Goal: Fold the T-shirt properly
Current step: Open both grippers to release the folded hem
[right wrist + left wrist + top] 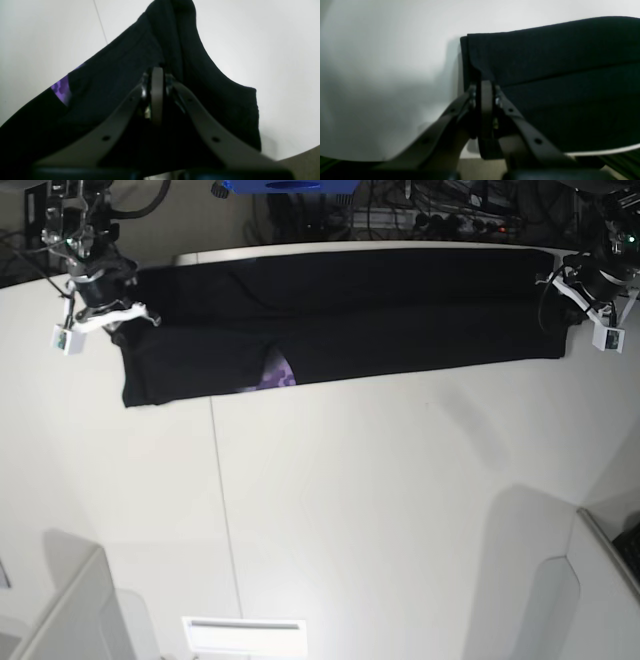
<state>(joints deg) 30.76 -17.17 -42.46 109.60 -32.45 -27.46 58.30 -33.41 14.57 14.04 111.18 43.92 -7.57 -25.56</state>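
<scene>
T-shirt (340, 325) stretched flat; left gripper (485, 87), right gripper (157, 75) pinching opposite ends

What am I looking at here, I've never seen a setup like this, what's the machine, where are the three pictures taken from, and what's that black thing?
This is a two-armed robot working at a white table. The base view looks down from above on the whole scene. The other two pictures come from small cameras mounted on each wrist, looking along the gripper.

The black thing is a T-shirt, stretched in a long band across the far side of the table, with a bit of purple print peeking out.

The right gripper, at the left of the base view, is closed on one end of the shirt. The left gripper, at the right of that view, is closed on the other end. So each arm holds one end of the cloth.
</scene>
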